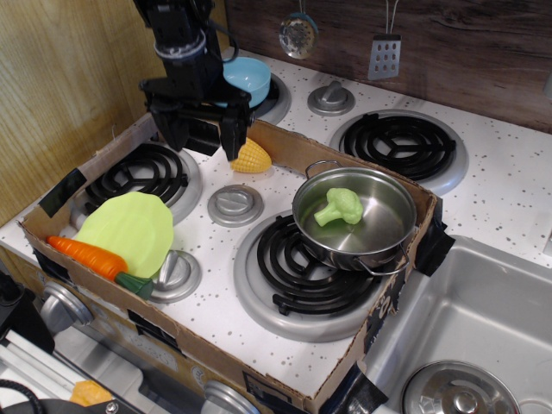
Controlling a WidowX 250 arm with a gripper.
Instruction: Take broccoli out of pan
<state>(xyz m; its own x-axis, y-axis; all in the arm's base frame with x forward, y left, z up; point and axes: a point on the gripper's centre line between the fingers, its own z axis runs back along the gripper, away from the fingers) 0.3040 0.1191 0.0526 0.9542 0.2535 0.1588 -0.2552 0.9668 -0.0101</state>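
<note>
The pan (354,218) sat on the front burner (297,272) of the toy stove, toward that burner's far right edge and close against the right wall of the cardboard tray (259,362) that framed the cooktop. Inside the pan lay the broccoli (339,207), on its side, head toward the pan's middle and stalk pointing to the pan's left wall — resting on the bare steel floor, touched by nothing else. Left of the pan and farther back, just inside the cardboard's rear edge, lay the corn piece (251,157). The gripper (202,138) hung farther left of the pan than the corn did, well apart from the pan, its two black fingers spread wide with nothing between them; the right finger stood just beside the corn. Behind the gripper was the light-blue bowl (249,78). A round grey knob (235,205) lay on the white stovetop to the pan's left. Far to the pan's left, near the tray's front corner, the carrot rested partly over the yellow-green plate.
</note>
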